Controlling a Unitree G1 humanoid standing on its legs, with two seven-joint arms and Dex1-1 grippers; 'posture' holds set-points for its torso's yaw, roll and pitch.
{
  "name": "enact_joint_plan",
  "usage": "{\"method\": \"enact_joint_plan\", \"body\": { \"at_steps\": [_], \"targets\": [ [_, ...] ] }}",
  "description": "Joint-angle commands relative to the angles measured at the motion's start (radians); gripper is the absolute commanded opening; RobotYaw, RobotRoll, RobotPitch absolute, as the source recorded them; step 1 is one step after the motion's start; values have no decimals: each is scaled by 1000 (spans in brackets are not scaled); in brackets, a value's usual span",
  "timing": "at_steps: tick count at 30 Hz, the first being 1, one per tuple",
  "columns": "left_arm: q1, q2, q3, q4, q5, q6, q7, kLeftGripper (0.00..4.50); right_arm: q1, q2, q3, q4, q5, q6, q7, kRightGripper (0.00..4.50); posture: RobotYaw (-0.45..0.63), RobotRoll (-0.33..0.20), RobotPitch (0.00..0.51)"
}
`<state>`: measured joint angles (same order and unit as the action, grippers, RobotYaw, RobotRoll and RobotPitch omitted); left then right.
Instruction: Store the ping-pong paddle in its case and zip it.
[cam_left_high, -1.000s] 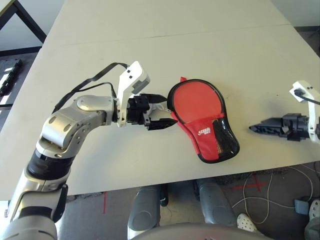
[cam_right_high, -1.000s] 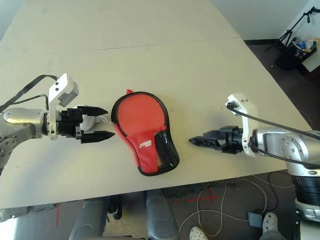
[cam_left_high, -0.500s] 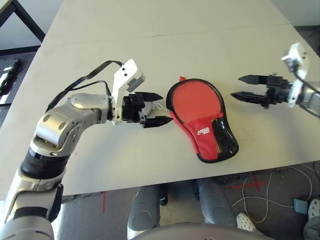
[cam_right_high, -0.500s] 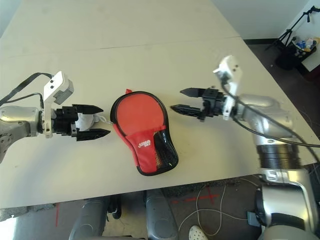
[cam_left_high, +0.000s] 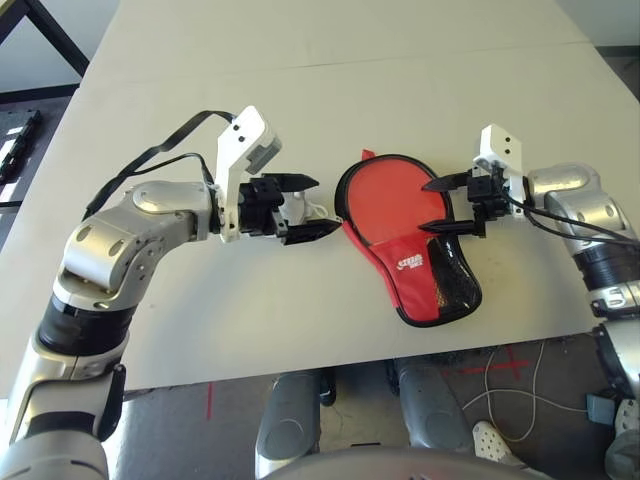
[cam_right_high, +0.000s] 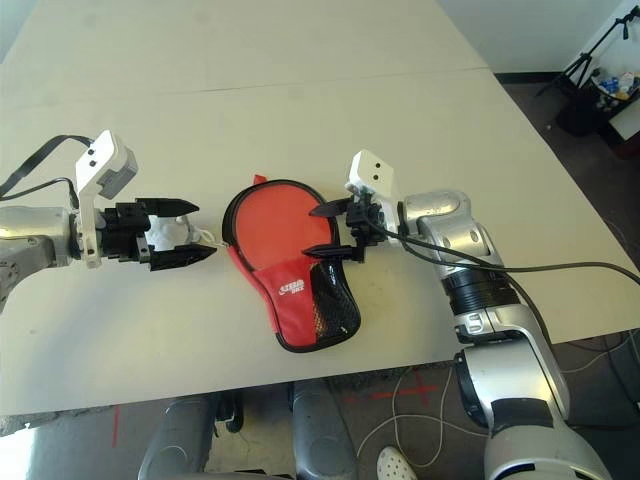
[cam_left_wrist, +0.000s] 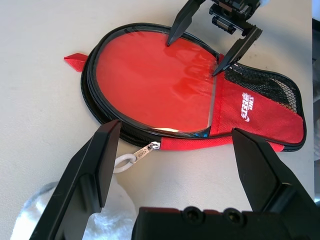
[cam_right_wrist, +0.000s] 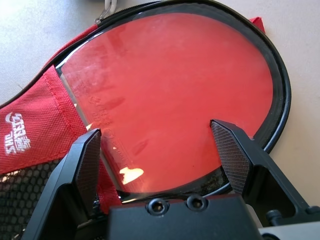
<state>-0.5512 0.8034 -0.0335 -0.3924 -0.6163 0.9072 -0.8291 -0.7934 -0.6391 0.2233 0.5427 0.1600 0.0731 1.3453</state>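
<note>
Case (cam_left_high: 415, 240) w/ paddle (cam_left_wrist: 150, 90) inside — zip not shut.
Soft, light case; white zip loop (cam_left_wrist: 125, 160) is best held. L gripper (cam_left_high: 305, 207) & R gripper (cam_left_high: 437, 207) — wide open, nothing held.

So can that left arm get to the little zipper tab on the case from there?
Probably yes. The left gripper is open and faces the zipper tab at the case's edge, with the zip's white plush charm between them.
</note>
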Motion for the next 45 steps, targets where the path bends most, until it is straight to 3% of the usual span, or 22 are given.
{"method": "enact_joint_plan", "body": {
  "at_steps": [1, 7, 16, 33, 37, 45],
  "targets": [
    [14, 10, 22, -14, 5, 9, 15, 4500, 29, 8, 38, 61, -71, -41, -9, 4478, -10, 0, 277],
    [-15, 50, 26, 44, 61, -6, 38, 4500, 43, 17, 33, 45, -71, -38, -4, 4478, -14, 0, 278],
    [-3, 109, -75, 133, 233, -131, -7, 4500, 62, 17, 25, 7, -70, -30, -13, 4478, -28, 0, 271],
    [18, 75, -126, 170, 325, -57, 8, 4500, 85, 16, 4, -80, -49, 39, -34, 4478, -46, 0, 270],
    [21, 73, -130, 173, 337, -57, 5, 3622, 92, 13, 2, -88, -49, 40, -35, 4500, -52, 0, 273],
    [-2, 68, -164, 225, 421, -102, 23, 1177, 110, 11, 5, -100, -56, 36, -49, 4500, -54, 0, 275]
  ]
}}
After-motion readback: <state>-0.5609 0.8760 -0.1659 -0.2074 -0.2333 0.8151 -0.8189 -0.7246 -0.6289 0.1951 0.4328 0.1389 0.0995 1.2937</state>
